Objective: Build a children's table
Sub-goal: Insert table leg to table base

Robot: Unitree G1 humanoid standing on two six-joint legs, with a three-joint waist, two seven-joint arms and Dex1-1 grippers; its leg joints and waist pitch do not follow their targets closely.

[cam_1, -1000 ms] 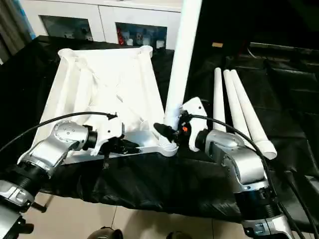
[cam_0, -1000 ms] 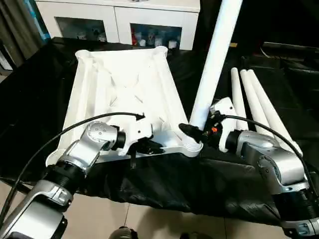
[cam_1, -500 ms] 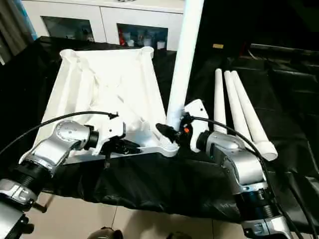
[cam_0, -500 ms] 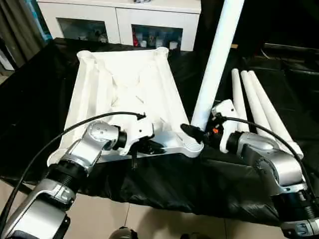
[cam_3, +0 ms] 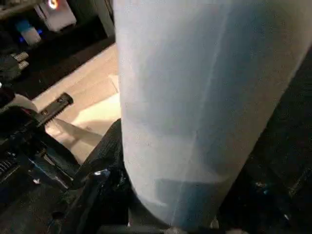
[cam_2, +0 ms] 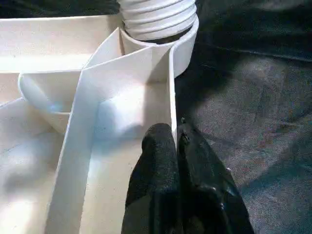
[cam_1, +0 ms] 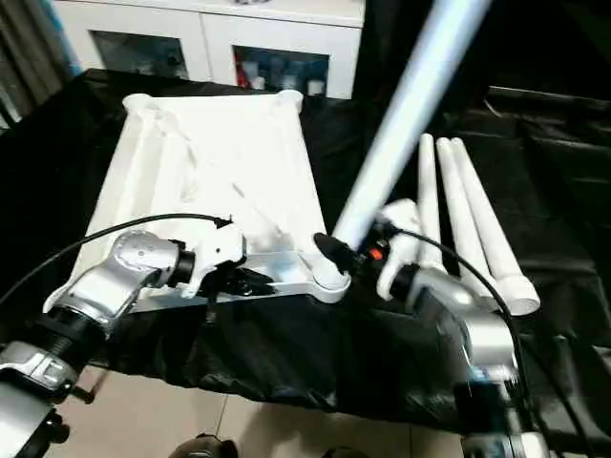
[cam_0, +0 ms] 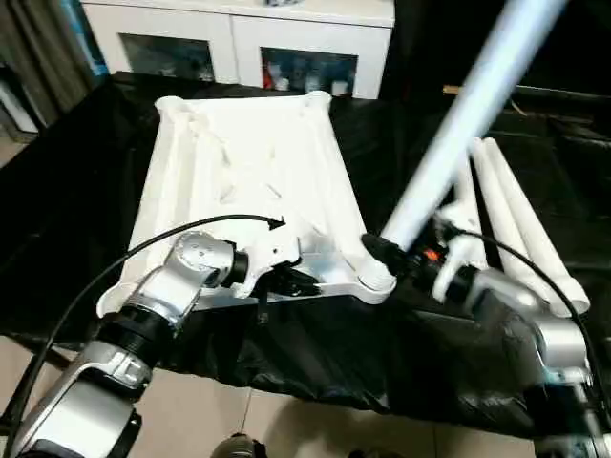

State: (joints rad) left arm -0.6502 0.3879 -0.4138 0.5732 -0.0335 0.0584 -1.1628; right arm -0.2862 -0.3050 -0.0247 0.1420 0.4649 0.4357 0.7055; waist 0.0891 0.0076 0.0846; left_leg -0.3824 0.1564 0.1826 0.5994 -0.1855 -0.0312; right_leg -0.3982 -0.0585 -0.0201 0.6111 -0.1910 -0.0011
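The children's table top (cam_0: pixel 248 162) lies ribbed side up on the black cloth. My left gripper (cam_0: pixel 291 279) is shut on its thin near rim (cam_2: pixel 171 87), fingers (cam_2: pixel 161 161) pinching the wall from both sides. A white leg (cam_0: pixel 449 143) has its threaded end (cam_2: pixel 156 17) in the near right corner socket (cam_0: pixel 374 281) and leans up and to the right. My right gripper (cam_0: pixel 396 260) is shut on this leg just above the socket; one black finger (cam_3: pixel 105 151) shows beside the tube. Three more legs (cam_0: pixel 516 219) lie side by side to the right.
A white cabinet with glass doors (cam_0: pixel 239 38) stands behind the table. The black cloth (cam_0: pixel 67 191) hangs over the front edge, with tiled floor (cam_0: pixel 286 420) below. Black cables run along both silver forearms.
The held leg has tipped from nearly upright to a clear lean to the right, its foot staying at the corner socket. The left gripper keeps its hold on the rim. The camera shifted slightly.
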